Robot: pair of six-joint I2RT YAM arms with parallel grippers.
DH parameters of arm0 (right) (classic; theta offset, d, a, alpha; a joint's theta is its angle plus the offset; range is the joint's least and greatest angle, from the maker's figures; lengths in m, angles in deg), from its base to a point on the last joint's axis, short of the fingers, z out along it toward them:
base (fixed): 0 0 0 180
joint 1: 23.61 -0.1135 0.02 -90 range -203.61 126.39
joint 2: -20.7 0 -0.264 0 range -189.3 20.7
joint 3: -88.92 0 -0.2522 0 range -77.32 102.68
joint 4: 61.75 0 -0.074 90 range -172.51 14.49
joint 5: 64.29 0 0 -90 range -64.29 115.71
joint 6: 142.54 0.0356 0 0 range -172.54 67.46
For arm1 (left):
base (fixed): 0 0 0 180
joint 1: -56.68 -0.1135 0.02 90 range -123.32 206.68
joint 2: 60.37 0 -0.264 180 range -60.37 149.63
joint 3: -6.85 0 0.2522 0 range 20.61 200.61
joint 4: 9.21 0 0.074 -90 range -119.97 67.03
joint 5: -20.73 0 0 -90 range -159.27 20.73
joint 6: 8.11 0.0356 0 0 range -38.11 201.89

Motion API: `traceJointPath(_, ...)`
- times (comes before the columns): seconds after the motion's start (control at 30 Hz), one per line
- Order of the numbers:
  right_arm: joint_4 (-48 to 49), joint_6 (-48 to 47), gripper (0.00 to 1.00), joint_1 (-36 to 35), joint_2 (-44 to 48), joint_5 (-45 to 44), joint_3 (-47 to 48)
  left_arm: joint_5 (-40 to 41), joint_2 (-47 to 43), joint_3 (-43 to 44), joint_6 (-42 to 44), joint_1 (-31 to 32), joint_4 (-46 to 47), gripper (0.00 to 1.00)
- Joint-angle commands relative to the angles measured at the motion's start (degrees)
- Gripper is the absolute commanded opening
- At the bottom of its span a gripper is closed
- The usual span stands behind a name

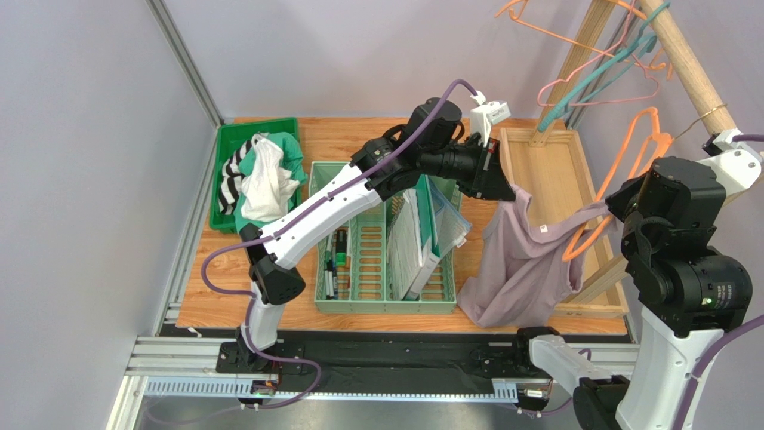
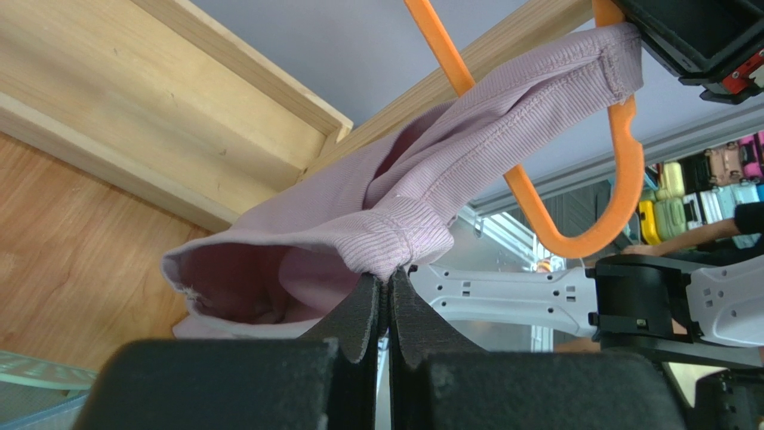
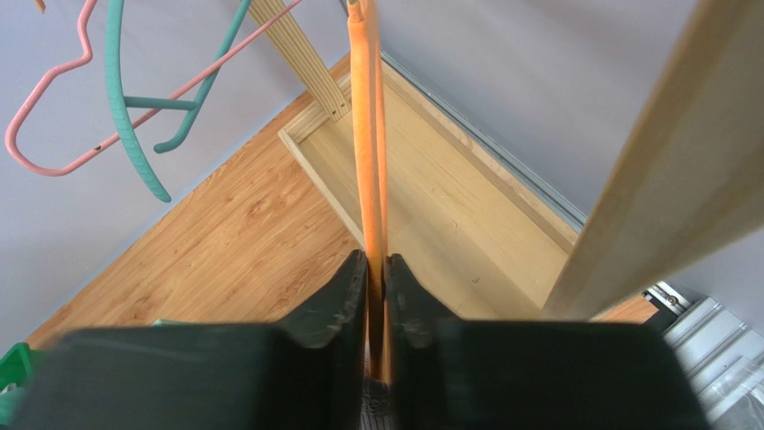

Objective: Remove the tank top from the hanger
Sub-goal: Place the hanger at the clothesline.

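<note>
The lilac tank top (image 1: 520,260) hangs above the table's right side, one strap still looped over the orange hanger (image 1: 638,148). My left gripper (image 1: 509,190) is shut on the other strap, pinched at the seam (image 2: 388,279), and holds it off to the left of the hanger (image 2: 619,170). The top (image 2: 395,206) stretches from my jaws up to the hanger's shoulder. My right gripper (image 3: 377,264) is shut on the hanger's thin orange rod (image 3: 366,134), which runs straight up between the fingers. In the top view that gripper is mostly hidden behind its own wrist.
A wooden rack pole (image 1: 686,58) carries pink and teal hangers (image 1: 610,63) at the back right, above a wooden tray (image 1: 556,170). A mint basket (image 1: 386,305) with folders and pens stands in the middle. A green bin (image 1: 229,143) of clothes sits at the back left.
</note>
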Motion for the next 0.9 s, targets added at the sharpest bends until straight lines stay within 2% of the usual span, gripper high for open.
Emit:
traceJointPath(0.0,2.0,0.4,0.28,0.0,2.5,1.4,-2.8,-0.7,-2.2,0.2,1.0,0.4,0.3,0.00)
traceJointPath(0.03,2.1,0.0,0.35,0.0,3.6,2.0,-3.4,-0.7,-2.3,0.4,1.1,0.4,0.3,0.00)
traceJointPath(0.07,2.0,-0.9,0.47,0.0,4.3,2.9,-4.4,-0.7,-2.4,0.5,1.3,0.4,0.3,0.00)
traceJointPath(0.1,1.9,-1.3,0.53,0.0,4.8,4.3,-5.0,-0.6,-2.5,0.5,1.4,0.4,0.3,0.00)
traceJointPath(0.17,1.7,-2.1,0.65,0.0,6.8,6.0,-5.6,-0.6,-2.8,0.7,1.7,0.4,0.3,0.00)
traceJointPath(0.23,0.7,-2.2,0.72,0.0,8.1,8.3,-5.4,-0.6,-2.8,0.7,1.9,0.4,0.3,0.00)
traceJointPath(0.27,0.5,-2.4,0.80,0.0,8.5,9.6,-5.1,-0.6,-3.0,0.7,2.0,0.4,0.2,0.00)
traceJointPath(0.37,0.4,-2.7,0.93,0.0,9.8,11.3,-4.0,-0.9,-3.4,0.3,2.0,0.4,0.1,0.00)
traceJointPath(0.53,2.8,-5.8,0.99,0.0,12.1,18.8,-2.4,-0.8,-5.6,-3.0,2.4,0.4,0.2,0.00)
traceJointPath(0.67,8.8,-7.1,1.00,0.0,16.8,26.4,-5.7,-2.4,-9.8,-8.6,2.9,1.1,1.2,0.00)
traceJointPath(0.77,9.1,-6.9,1.00,0.0,16.9,27.0,-6.3,-3.4,-13.2,-15.5,3.5,3.4,2.7,0.00)
traceJointPath(0.87,6.4,-6.5,1.00,0.0,15.8,26.2,-4.1,-6.3,-14.5,-16.2,3.7,7.2,3.7,0.00)
